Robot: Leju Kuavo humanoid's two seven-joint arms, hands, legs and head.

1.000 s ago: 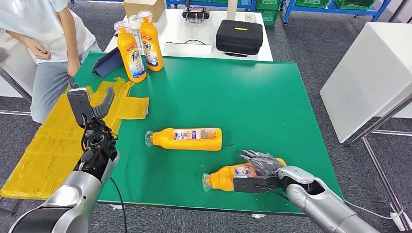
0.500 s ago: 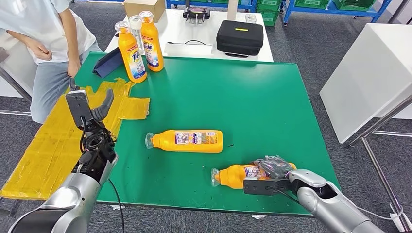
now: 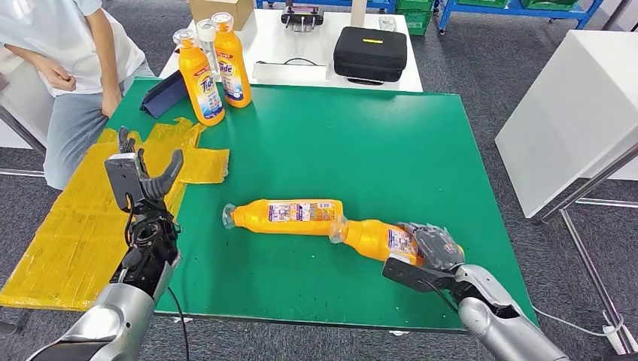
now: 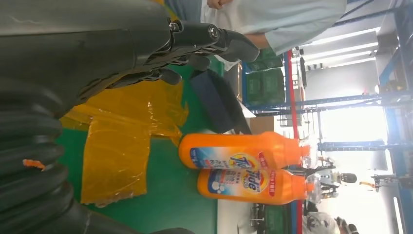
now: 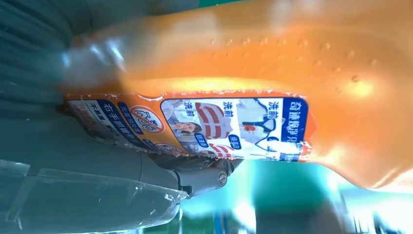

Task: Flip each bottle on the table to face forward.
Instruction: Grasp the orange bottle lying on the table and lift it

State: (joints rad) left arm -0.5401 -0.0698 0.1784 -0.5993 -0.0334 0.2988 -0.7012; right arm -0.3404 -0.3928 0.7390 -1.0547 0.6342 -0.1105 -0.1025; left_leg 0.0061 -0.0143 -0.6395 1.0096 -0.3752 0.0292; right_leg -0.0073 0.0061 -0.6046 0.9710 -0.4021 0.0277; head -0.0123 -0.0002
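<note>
My right hand [image 3: 434,251] grips an orange detergent bottle [image 3: 375,238] by its lower half near the table's front right. The bottle is tilted, and its clear cap points at the base of a second orange bottle [image 3: 286,216] lying on its side mid-table with its back label up. The right wrist view shows the held bottle [image 5: 302,63] close up with its back label [image 5: 195,122]. Two more orange bottles [image 3: 200,75] [image 3: 230,62] stand upright at the back left, also seen as bottles [image 4: 238,152] [image 4: 253,185]. My left hand [image 3: 140,172] is raised at the left edge, fingers apart, holding nothing.
A person [image 3: 68,60] sits at the back left corner. A yellow sheet [image 3: 83,226] hangs over the green table's [image 3: 361,135] left edge. A dark folder [image 3: 165,93] lies by the upright bottles. A black case [image 3: 370,54] sits on the white table behind.
My right hand has lifted the near bottle off the table and carried it forward, swinging its cap up to the other lying bottle's base. My left hand barely moved.
</note>
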